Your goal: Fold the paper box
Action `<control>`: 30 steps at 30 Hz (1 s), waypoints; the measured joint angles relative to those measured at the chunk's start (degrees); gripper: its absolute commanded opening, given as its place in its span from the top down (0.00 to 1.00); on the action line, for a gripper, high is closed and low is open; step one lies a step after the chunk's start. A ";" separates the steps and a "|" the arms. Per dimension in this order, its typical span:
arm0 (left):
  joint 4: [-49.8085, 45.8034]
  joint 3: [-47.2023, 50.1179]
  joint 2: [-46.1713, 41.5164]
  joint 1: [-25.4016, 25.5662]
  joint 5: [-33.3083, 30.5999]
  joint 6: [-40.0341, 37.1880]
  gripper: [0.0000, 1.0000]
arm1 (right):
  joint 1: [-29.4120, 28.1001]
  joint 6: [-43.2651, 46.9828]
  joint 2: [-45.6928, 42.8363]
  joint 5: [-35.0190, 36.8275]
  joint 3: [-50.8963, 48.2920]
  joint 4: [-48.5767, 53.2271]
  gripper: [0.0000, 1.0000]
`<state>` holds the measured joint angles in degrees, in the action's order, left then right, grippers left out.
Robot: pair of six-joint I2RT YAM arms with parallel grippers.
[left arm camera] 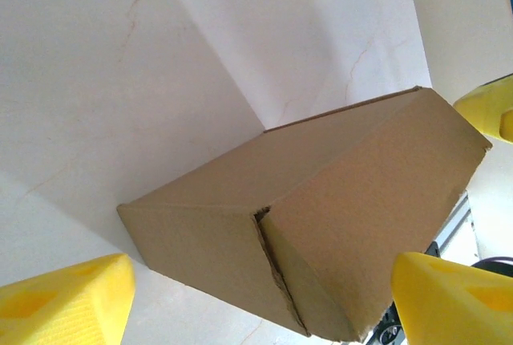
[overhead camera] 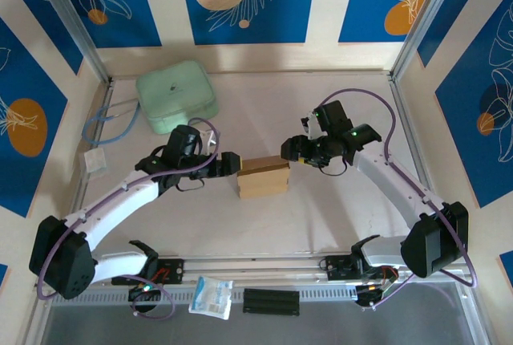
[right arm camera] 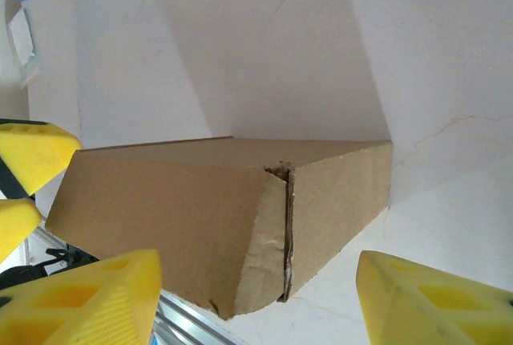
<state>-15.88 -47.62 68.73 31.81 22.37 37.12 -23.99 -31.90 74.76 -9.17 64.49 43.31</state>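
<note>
The paper box point(overhead camera: 263, 176) is brown cardboard, folded into a low, not fully closed box at the middle of the table. My left gripper point(overhead camera: 233, 165) is at its left end, open. In the left wrist view the box point(left arm camera: 321, 217) lies ahead of the left gripper point(left arm camera: 260, 305), whose yellow fingers point(left arm camera: 72, 301) are spread wide and not pressing on it. My right gripper point(overhead camera: 287, 152) is at the box's far right corner, also open. From the right wrist, the right gripper point(right arm camera: 260, 301) stands apart from the box's end point(right arm camera: 184, 217), where a flap seam shows.
A mint-green pouch point(overhead camera: 176, 95) sits at the back left, with a blue cable loop point(overhead camera: 103, 126) and a small white packet point(overhead camera: 96, 160) beside it. At the near edge are a metal rail point(overhead camera: 256, 266), a white packet point(overhead camera: 212, 297) and a black strip point(overhead camera: 271, 301).
</note>
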 measured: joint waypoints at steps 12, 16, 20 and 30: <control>3.54 3.63 0.94 0.37 0.55 0.59 0.29 | -1.25 0.02 0.26 2.32 -4.20 -0.31 0.34; 4.09 3.67 1.20 0.37 0.68 0.61 0.26 | -1.57 0.02 0.68 2.47 -3.67 0.04 0.34; 4.20 3.67 1.18 0.37 0.33 0.90 0.23 | -1.92 0.00 0.72 2.51 -1.62 1.09 0.34; 4.39 3.67 1.09 0.61 0.11 1.44 0.30 | -1.92 0.17 -0.20 3.43 -1.73 0.83 0.38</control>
<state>-11.49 -43.94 69.82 32.42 22.48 38.57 -25.91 -31.73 74.56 -5.74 62.76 44.14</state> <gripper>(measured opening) 0.721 0.641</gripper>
